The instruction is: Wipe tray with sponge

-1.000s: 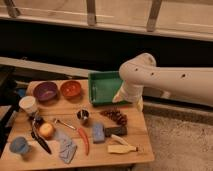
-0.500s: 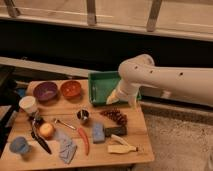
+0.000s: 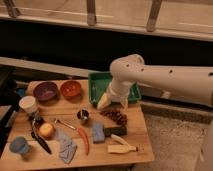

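Note:
The green tray [image 3: 98,83] sits at the back of the wooden table, its right part hidden behind my white arm. The light-blue sponge [image 3: 98,134] lies flat on the table nearer the front, beside a small dark block [image 3: 118,131]. My gripper [image 3: 113,103] hangs over the tray's front rim, well behind the sponge. It is open, its two pale fingers [image 3: 103,101] spread apart with nothing between them.
A purple bowl [image 3: 45,91] and an orange bowl [image 3: 70,89] stand left of the tray. Between gripper and sponge lie a brown cluster [image 3: 116,117] and a small metal cup [image 3: 83,116]. A grey-blue rag [image 3: 65,148], red chili [image 3: 84,140], white cup [image 3: 28,104] and blue cup [image 3: 19,145] crowd the left.
My arm has shifted a little to the left and toward the table's front, bringing the gripper lower over the tray's front edge. Nothing on the table has moved.

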Available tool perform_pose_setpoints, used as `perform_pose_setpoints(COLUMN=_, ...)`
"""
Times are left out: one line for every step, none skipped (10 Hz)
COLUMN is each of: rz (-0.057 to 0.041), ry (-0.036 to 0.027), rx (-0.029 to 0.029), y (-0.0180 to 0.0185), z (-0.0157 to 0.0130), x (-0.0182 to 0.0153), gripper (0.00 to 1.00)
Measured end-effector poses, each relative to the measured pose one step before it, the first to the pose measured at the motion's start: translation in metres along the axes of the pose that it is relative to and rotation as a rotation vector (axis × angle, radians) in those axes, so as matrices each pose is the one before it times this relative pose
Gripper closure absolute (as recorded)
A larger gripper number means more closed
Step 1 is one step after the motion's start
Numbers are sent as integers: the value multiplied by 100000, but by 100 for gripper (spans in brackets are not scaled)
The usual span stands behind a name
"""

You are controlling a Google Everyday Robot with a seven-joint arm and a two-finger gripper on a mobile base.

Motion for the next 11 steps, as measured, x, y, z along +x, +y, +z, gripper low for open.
perform_pose_setpoints(rz=-182, ry=110, rx=-90, y=132, z=81, x=-25, gripper=20)
perform_pose_setpoints(rz=531, ry=379, rx=-578, y=218, z=204, x=-174, gripper=20)
perform_pose_setpoints(rz=1139, ry=889, rx=-194, y=53, z=533, x=-108, gripper=20)
perform_pose_setpoints(rz=1020, ry=1109, rx=-814, y=432, z=1188, x=-270, gripper=20)
perform_pose_setpoints(rz=397, ry=1340, rx=-948, y=641, z=1734, x=-412, gripper=20)
perform_pose_setpoints(rz=-16, ry=1225, rx=-1130, y=762, z=1523, x=-496, gripper=20)
perform_pose_setpoints(rz=-325, ry=1360, rx=-2466, y=810, z=1162, x=-384, gripper=20)
perform_pose_setpoints(rz=-956, ry=1926, rx=-2540, y=371, z=973, x=-202, gripper=20)
perform_pose_setpoints(rz=-1228, ry=2477, rx=-2647, y=409, z=843, x=3, gripper=20)
perform_pose_setpoints(rz=-1007, ry=1792, rx=-992, y=393, z=556, x=111, gripper=20)
perform_pose_setpoints(rz=-274, ry=54, rx=-291, y=174, z=3, x=4, gripper=20)
